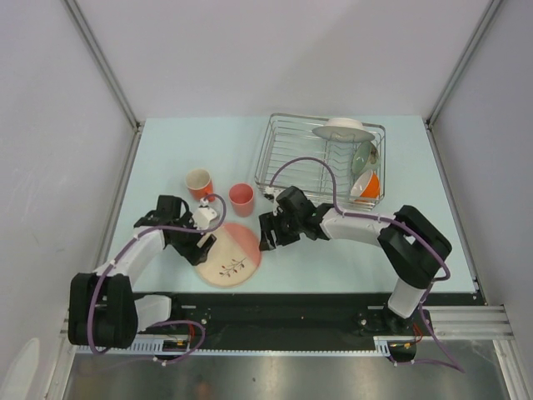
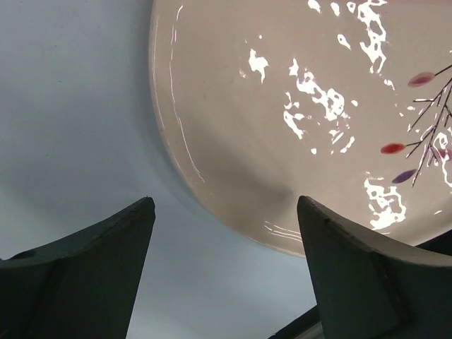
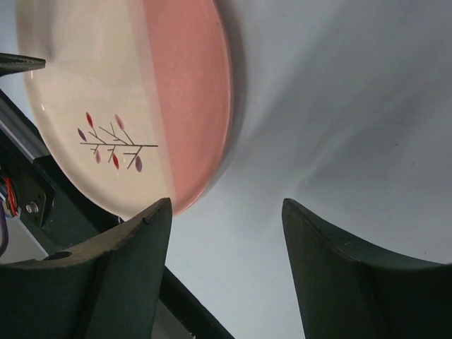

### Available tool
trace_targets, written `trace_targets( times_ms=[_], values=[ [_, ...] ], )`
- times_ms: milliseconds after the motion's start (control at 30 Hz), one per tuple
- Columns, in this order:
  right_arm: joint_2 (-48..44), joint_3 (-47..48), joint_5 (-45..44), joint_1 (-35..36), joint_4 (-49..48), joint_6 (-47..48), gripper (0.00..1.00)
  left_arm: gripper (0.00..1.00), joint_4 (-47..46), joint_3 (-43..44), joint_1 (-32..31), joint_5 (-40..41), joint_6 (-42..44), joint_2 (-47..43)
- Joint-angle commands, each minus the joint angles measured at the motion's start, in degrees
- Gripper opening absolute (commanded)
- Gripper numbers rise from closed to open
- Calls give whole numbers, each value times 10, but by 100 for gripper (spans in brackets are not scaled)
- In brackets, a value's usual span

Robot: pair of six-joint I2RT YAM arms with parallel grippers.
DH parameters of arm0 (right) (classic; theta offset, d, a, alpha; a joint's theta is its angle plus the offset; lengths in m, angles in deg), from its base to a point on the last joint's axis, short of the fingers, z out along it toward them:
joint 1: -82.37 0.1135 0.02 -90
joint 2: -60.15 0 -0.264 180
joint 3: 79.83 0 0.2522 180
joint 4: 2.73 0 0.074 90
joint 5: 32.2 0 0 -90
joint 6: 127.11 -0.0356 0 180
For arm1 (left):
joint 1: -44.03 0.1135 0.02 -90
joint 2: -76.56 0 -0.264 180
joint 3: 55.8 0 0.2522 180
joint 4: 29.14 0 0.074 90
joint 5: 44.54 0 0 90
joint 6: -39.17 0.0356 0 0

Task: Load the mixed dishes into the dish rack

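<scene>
Flat plate (image 1: 229, 255), cream with leaf sprig, pink far side; left gripper (image 2: 224, 202) and right gripper (image 3: 226, 202) both gape empty.

A pale mint tabletop (image 1: 166, 150) fills the centre. A white panel (image 1: 275, 50) stands at 12 o'clock, seemingly aluminium posts (image 1: 103, 62) at 10 and 2, a black rail (image 1: 283, 312) at 6.

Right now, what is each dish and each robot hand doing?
leaf-sprig plate: flat on the table
pink cup: upright on the table
cream-lined cup: upright on the table
white plate: resting on the dish rack
green bowl: tipped in the rack
orange mug: tipped in the rack
left gripper: open at the plate's rim
right gripper: open, empty
</scene>
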Motion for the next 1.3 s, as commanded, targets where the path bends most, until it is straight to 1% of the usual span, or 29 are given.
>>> trace_targets(
  times_ms=[0, 267, 400, 567, 600, 667, 700, 800, 867, 967, 1000, 1067, 1100, 1167, 1200, 1267],
  values=[
    [18, 7, 26, 3, -10, 16, 67, 87, -29, 12, 7, -31, -1, 23],
    [31, 8, 25, 20, -8, 37, 66, 85, -17, 29, 21, -49, 6, 84],
    [37, 10, 31, 22, -10, 40, 65, 80, 8, 63, 21, -87, 1, 128],
    [40, 2, 44, 22, -26, 38, 63, 75, 27, 86, 21, -125, -5, 158],
    [44, 1, 48, 22, -29, 37, 63, 70, 30, 91, 21, -131, -5, 162],
    [49, 1, 55, 22, -38, 38, 62, 64, 35, 92, 20, -145, -1, 175],
    [52, 1, 59, 22, -41, 37, 62, 59, 34, 94, 20, -147, 2, 178],
    [62, 5, 62, 20, -50, 36, 62, 52, 45, 100, 20, -161, 14, 191],
    [70, 6, 68, 20, -58, 34, 61, 50, 51, 104, 19, -169, 21, 198],
    [80, 6, 75, 16, -70, 28, 61, 41, 49, 111, 16, -170, 29, 203],
    [83, 7, 77, 15, -72, 26, 60, 34, 51, 117, 15, -172, 31, 207],
    [88, 6, 82, 12, -77, 21, 60, 27, 60, 125, 14, -186, 38, 212],
    [89, 4, 84, 11, -77, 20, 59, 21, 64, 133, 14, -189, 41, 216],
    [90, -1, 92, 6, -100, 15, 59, 13, 68, 140, 11, -197, 43, 219],
    [92, -3, 96, 3, -104, 14, 58, 6, 68, 145, 7, -202, 43, 219],
    [94, -8, 106, -4, -114, 8, 57, 0, 66, 154, 2, -206, 36, 219]
  ],
)
